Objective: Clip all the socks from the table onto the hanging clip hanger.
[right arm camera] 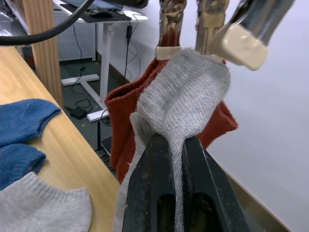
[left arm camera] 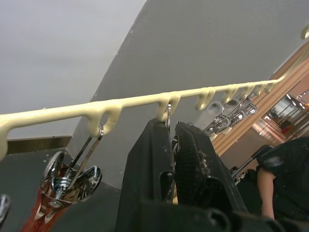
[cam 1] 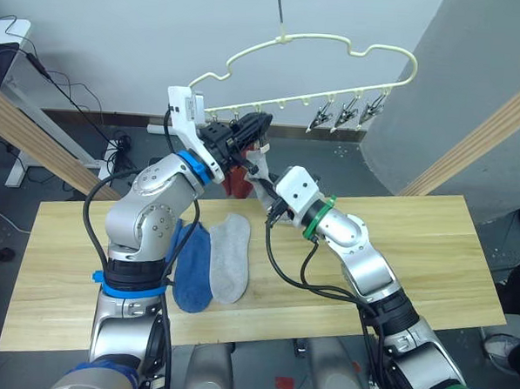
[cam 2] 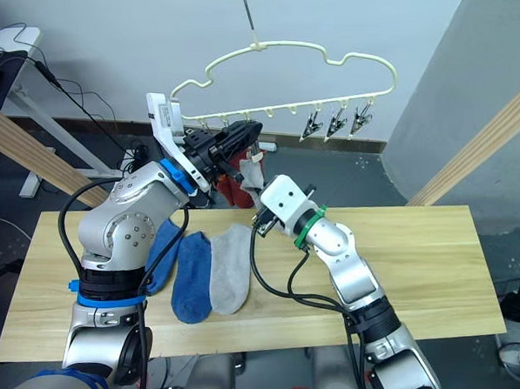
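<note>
A slanted wooden pole (cam 1: 485, 137) rises behind the counter's right end and another (cam 1: 36, 139) behind its left, with a white desk leg and loose cables (cam 1: 89, 125) on the floor beyond; neither touches the hanger. The pale yellow wire hanger (cam 1: 337, 50), cloud-shaped, hangs from a thin hook above the far edge of the light plank counter (cam 1: 431, 256). Three bare metal clips (cam 1: 347, 112) dangle at its right end. The left end effector (cam 1: 250, 129) is raised to the row of clips, its two black fingers nearly together around a clip; whether it presses it I cannot tell. The right end effector (right arm camera: 174, 193) is closed on a soft grey knit sock (right arm camera: 188, 92), held up just under the clips, in front of a rust red sock (right arm camera: 125, 121) already hanging. On the counter lie two blue socks (cam 1: 193, 269) and one grey sock (cam 1: 231, 254), side by side and touching.
</note>
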Action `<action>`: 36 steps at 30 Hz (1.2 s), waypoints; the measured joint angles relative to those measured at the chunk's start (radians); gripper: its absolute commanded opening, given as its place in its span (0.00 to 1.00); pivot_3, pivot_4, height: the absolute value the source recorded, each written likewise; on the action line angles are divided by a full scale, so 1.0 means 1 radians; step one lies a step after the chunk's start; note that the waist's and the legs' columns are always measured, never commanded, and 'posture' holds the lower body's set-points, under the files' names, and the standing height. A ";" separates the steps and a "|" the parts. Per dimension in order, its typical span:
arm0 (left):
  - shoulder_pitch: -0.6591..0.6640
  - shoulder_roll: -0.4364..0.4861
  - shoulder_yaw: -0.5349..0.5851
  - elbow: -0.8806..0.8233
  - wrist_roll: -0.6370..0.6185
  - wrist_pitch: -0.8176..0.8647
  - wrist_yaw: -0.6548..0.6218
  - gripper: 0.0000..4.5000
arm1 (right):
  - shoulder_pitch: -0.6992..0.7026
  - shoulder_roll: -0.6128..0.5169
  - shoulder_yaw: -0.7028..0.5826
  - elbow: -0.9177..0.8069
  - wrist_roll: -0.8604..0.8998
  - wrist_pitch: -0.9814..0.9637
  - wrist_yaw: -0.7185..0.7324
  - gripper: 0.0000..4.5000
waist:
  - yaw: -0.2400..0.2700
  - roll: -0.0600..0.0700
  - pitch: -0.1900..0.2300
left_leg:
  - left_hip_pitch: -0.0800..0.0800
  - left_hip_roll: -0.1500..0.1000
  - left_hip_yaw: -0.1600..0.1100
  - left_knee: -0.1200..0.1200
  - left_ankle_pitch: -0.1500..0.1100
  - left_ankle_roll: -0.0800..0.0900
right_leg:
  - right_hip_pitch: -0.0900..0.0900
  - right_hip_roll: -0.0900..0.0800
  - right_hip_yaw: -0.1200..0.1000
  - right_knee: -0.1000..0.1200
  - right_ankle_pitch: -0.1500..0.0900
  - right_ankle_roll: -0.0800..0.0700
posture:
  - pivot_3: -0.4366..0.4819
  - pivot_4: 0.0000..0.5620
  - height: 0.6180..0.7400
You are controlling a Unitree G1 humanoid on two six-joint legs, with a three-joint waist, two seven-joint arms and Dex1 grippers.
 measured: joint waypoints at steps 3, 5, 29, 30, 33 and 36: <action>0.000 0.003 0.000 0.000 0.000 0.000 -0.001 0.03 | 0.021 -0.001 -0.011 -0.006 0.001 -0.010 0.000 0.00 | 0.000 0.000 0.000 | 0.000 0.000 0.000 0.000 0.000 0.000 | 0.000 0.000 0.000 0.000 0.000 0.000 | 0.33 0.67 1.00; 0.000 0.006 0.000 0.000 0.000 0.000 -0.003 0.03 | 0.038 -0.001 -0.014 -0.011 0.002 -0.019 0.000 0.00 | 0.000 0.000 0.000 | 0.000 0.000 0.000 0.000 0.000 0.000 | 0.000 0.000 0.000 0.000 0.000 0.000 | 0.33 0.67 1.00; 0.000 0.007 0.000 0.000 0.000 0.000 -0.003 0.03 | -0.022 0.055 -0.040 0.040 -0.003 -0.060 -0.021 0.00 | 0.001 0.000 0.000 | 0.000 0.000 0.000 0.000 0.000 0.000 | 0.000 0.000 0.000 0.000 0.000 -0.001 | 0.33 0.66 1.00; 0.000 0.007 0.000 0.000 0.000 0.000 -0.003 0.03 | -0.022 0.056 -0.041 0.040 -0.002 -0.062 -0.021 0.00 | 0.001 0.000 0.000 | 0.000 0.000 0.000 0.000 0.000 0.000 | 0.000 0.000 0.000 0.000 0.000 -0.001 | 0.33 0.66 1.00; 0.000 0.007 0.000 0.000 0.000 0.000 -0.002 0.03 | -0.026 0.057 -0.041 0.041 -0.002 -0.068 -0.021 0.00 | 0.001 0.000 0.000 | 0.000 0.000 0.000 0.000 0.000 0.000 | 0.000 0.000 0.000 0.001 0.000 -0.001 | 0.33 0.66 1.00; 0.000 0.007 0.001 0.000 0.000 0.000 -0.001 0.03 | -0.041 0.058 -0.041 0.052 -0.002 -0.069 -0.021 0.00 | 0.001 0.000 0.000 | 0.000 0.000 0.000 0.000 0.000 0.000 | 0.000 0.000 0.000 0.001 0.000 -0.001 | 0.33 0.66 1.00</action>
